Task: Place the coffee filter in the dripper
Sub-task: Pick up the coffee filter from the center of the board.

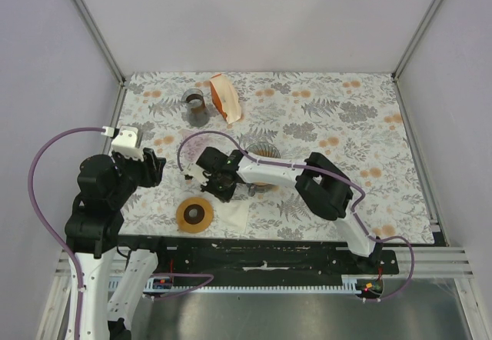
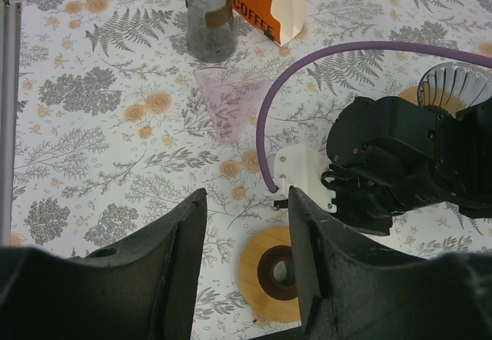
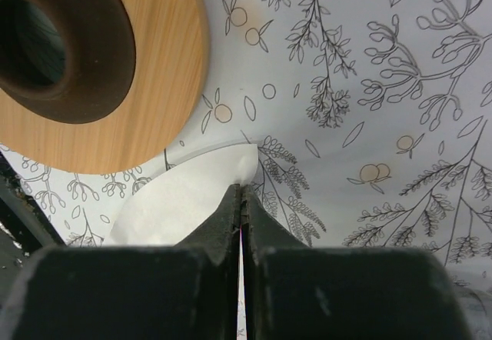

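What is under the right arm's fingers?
A white filter lying on the flowered cloth, beside a wooden ring. The right fingers, shut, pinch its edge; the part beneath them is covered.

Just right of wooden ring [image 1: 194,215], filter [image 1: 233,215] — carafe [image 1: 195,103], bag [image 1: 226,98] behind.

Bright even diffuse light, soft faint shadows, top cam sharp, left gripper [image 2: 246,201] dark & bit blurry close-up
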`<control>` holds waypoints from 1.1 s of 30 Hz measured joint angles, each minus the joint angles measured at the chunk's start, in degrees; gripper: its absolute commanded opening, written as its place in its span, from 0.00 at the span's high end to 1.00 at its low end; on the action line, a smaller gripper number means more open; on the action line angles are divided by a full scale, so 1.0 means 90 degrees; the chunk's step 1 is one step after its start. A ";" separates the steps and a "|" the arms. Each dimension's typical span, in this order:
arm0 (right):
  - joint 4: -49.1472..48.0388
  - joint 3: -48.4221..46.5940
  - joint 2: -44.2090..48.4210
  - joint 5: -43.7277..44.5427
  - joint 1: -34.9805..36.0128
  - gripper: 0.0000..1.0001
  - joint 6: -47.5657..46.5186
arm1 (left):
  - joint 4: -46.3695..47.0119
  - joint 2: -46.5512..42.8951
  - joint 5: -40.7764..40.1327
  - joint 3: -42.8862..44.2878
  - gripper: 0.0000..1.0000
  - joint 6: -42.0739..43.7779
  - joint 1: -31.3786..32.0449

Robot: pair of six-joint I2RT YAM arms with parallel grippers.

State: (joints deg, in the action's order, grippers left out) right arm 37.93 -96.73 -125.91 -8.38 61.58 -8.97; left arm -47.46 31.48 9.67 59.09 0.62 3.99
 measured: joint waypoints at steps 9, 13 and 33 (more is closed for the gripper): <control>-0.0165 0.1027 0.0821 -0.0214 0.0175 0.03 -0.0070 | 0.0000 -0.0005 0.0000 0.0000 0.47 0.0000 -0.0007; -0.0243 0.1379 0.1440 0.0024 0.0474 0.02 -0.0138 | 0.0000 -0.0027 0.0000 0.0000 0.47 0.0002 -0.0007; -0.0236 0.0850 0.0534 0.0840 0.0974 0.94 0.0585 | 0.0000 -0.0056 0.0002 0.0000 0.48 0.0002 -0.0007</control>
State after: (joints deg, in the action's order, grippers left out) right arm 35.81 -89.08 -121.10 -0.82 70.35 -3.70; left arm -47.46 30.98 9.69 59.09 0.64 3.92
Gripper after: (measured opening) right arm 0.313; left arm 0.527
